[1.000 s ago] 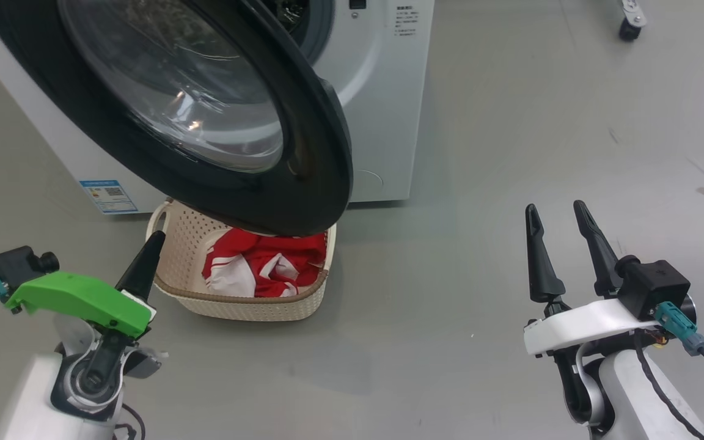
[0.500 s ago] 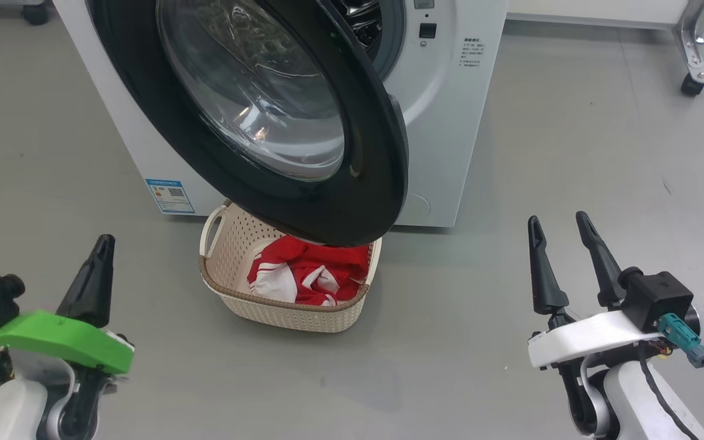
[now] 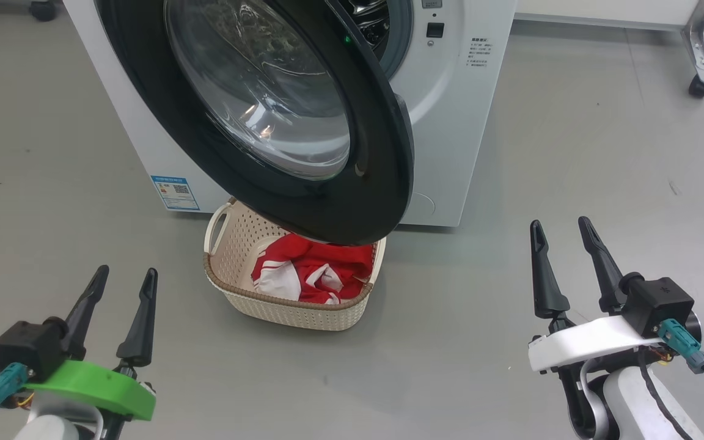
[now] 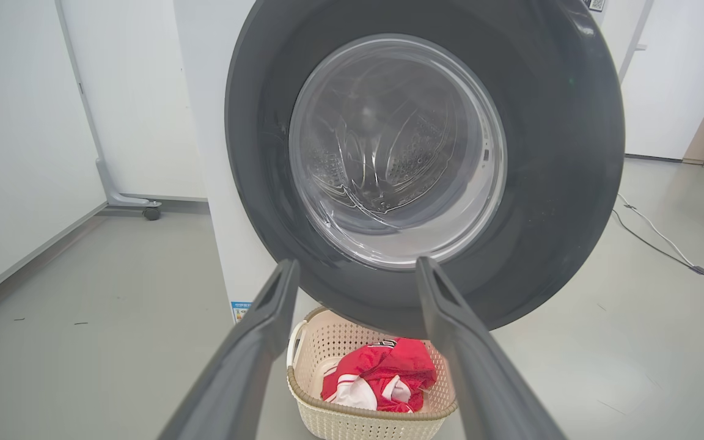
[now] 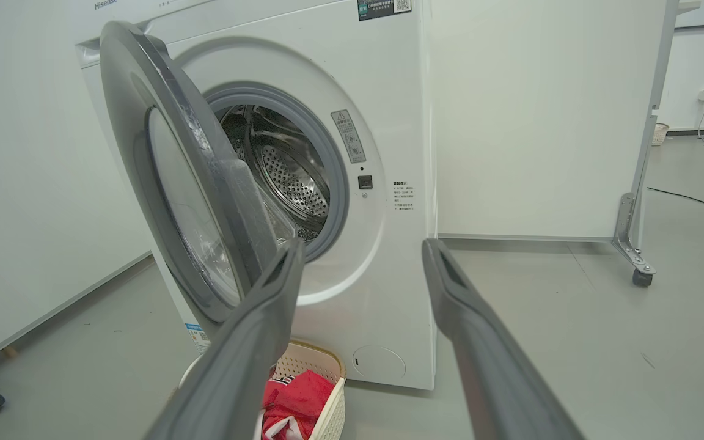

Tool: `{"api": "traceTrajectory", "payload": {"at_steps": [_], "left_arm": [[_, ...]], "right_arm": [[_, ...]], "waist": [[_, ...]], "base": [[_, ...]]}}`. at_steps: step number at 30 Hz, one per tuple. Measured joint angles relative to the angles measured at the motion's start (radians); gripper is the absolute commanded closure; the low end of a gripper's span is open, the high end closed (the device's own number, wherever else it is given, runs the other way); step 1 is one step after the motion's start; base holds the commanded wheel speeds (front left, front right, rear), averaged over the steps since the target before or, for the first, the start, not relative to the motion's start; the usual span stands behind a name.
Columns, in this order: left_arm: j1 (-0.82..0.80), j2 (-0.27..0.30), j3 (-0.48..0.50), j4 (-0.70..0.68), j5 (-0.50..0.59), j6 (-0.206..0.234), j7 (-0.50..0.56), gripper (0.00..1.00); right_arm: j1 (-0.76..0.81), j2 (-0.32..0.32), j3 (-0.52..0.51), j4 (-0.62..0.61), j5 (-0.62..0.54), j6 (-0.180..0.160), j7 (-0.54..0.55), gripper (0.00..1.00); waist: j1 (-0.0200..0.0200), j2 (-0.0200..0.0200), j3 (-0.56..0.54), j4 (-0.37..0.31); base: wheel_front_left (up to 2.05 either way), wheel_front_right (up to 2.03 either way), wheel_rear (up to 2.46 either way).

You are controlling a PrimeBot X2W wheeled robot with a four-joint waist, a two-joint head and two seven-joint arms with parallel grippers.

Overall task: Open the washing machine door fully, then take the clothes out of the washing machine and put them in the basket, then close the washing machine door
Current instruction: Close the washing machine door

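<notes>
The washing machine [image 3: 450,140] [image 5: 388,256] stands ahead with its black-rimmed door [image 3: 278,122] [image 4: 425,165] [image 5: 193,201] swung out over the basket. Through the opening the steel drum [image 5: 285,177] shows no fabric. The cream basket [image 3: 239,250] [image 4: 352,415] [image 5: 333,409] sits on the floor under the door, with the red and white clothes [image 3: 315,275] [image 4: 382,379] [image 5: 294,397] lying inside it. My left gripper [image 3: 127,275] [image 4: 355,269] is open and empty, low at the left, short of the basket. My right gripper [image 3: 561,225] [image 5: 361,247] is open and empty at the lower right.
Grey floor [image 3: 572,153] spreads to the right of the machine. A wheeled metal frame leg [image 3: 700,61] [image 5: 633,256] stands at the back right, another caster [image 4: 151,212] behind the machine on the left. A cable [image 4: 663,238] runs along the floor by the wall.
My left gripper, shut beside the basket a second ago, has drawn back and opened. The head camera has lifted and shifted. The right gripper has stayed open in place.
</notes>
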Motion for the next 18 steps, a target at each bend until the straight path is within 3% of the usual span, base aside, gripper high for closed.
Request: {"api": "traceTrajectory", "payload": {"at_steps": [18], "left_arm": [[0.014,-0.065,0.004,-0.03,0.078,0.021,-0.001,0.0]], "right_arm": [[0.0,0.0,0.0,-0.005,0.0,0.0,0.0,0.0]], "waist": [[0.0,0.0,0.014,-0.011]], "base": [[0.0,0.0,0.0]]}}
